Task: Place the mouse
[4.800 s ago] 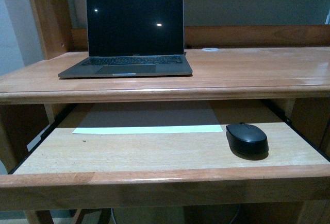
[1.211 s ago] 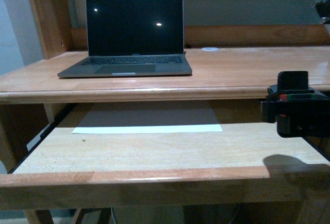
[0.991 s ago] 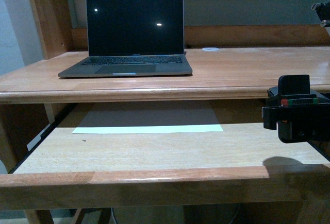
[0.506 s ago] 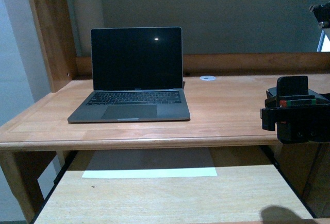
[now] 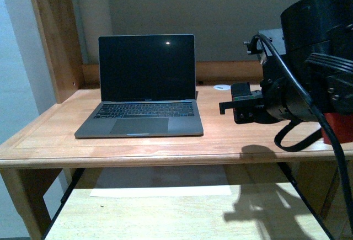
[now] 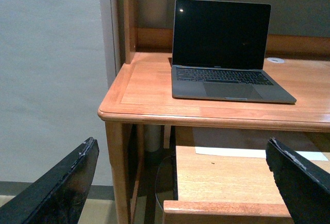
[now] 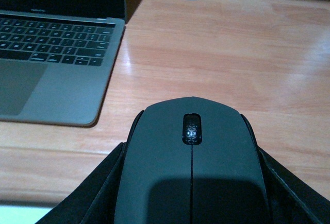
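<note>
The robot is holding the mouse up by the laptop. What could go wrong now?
The right gripper pinches the smooth mouse only by its sides, so it might slip and drop onto the desk.
The laptop sits close beside it; a sideways drift could bump its corner.
The desk's front edge looks near, so a mouse set down too early could fall to the shelf below.

Dim, soft pictures (dark shadow on shelf (image 5: 138,218)), glint on laptop (image 5: 144,94).

Occlusions, cut-offs
Mouse (image 7: 191,172): rear cut by frame edge; in front view hidden behind right arm (image 5: 309,80), right of laptop (image 5: 142,88).
</note>
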`<state>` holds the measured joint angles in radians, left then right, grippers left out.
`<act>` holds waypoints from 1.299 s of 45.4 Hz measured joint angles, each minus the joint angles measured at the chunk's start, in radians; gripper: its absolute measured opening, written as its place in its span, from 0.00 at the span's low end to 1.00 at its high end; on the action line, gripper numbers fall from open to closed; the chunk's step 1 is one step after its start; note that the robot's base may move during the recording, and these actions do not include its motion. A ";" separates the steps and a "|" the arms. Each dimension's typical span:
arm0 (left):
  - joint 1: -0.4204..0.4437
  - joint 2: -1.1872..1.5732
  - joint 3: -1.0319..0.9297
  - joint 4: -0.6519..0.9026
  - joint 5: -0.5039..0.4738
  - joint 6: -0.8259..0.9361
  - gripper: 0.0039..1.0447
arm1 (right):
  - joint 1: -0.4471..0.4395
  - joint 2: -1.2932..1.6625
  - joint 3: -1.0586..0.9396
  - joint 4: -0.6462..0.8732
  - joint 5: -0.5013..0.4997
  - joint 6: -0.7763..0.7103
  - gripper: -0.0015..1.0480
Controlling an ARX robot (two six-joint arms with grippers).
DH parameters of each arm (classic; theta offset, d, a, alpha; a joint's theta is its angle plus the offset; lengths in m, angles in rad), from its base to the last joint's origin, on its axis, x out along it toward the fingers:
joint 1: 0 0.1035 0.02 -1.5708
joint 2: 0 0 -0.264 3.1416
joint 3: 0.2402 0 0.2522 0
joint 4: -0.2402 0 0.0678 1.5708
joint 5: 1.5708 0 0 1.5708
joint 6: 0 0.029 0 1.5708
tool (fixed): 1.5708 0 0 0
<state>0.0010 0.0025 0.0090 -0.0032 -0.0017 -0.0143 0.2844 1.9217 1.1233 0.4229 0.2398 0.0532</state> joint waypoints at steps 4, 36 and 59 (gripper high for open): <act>0.000 0.000 0.000 0.000 0.000 0.000 0.94 | -0.010 0.039 0.044 -0.007 0.003 0.003 0.60; 0.000 0.000 0.000 0.000 0.000 0.000 0.94 | -0.091 0.459 0.654 -0.351 -0.087 0.097 0.60; 0.000 0.000 0.000 0.000 0.000 0.000 0.94 | -0.108 0.616 0.835 -0.475 -0.080 0.117 0.60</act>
<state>0.0010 0.0025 0.0090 -0.0036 -0.0017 -0.0143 0.1761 2.5374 1.9587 -0.0521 0.1600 0.1699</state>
